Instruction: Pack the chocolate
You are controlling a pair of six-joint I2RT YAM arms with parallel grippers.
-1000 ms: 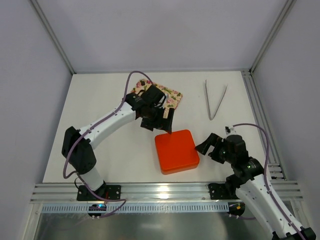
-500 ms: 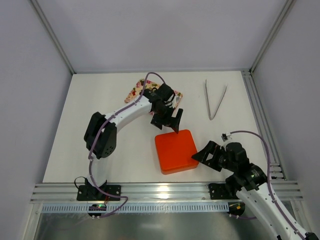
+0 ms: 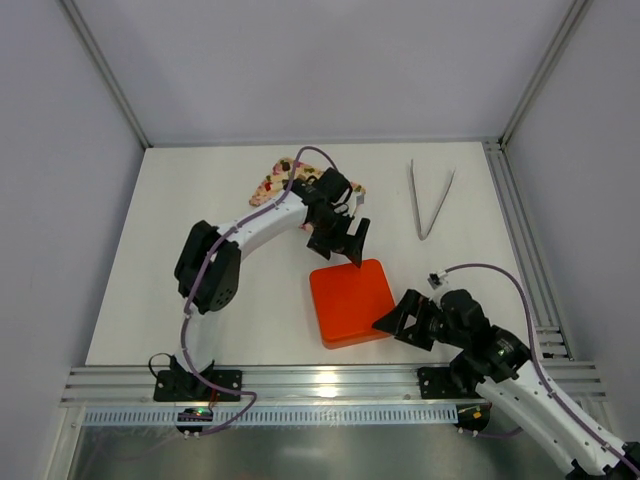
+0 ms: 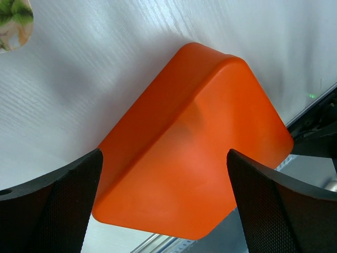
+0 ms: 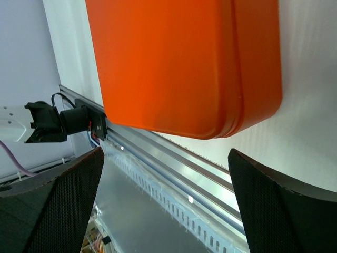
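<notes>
The orange square box [image 3: 350,302] sits shut under its lid at the table's middle. No chocolate lumps show in any view. My left gripper [image 3: 346,250] is open and empty, hovering over the box's far edge. In the left wrist view the box [image 4: 195,147] lies between and below the open fingers [image 4: 47,205]. My right gripper [image 3: 396,325] is open and empty at the box's near right corner. In the right wrist view the box [image 5: 174,63] lies ahead of the fingers [image 5: 284,211], apart from them.
The pink floral tray [image 3: 272,182] lies behind the left arm, partly hidden; its corner shows in the left wrist view [image 4: 13,21]. Metal tweezers [image 3: 430,200] lie at the far right. The metal rail [image 3: 320,380] runs along the table's near edge.
My right gripper has moved left and nearer, up to the box's near right corner. My left gripper swung right over the box's far edge, then almost stopped. The box has not moved.
</notes>
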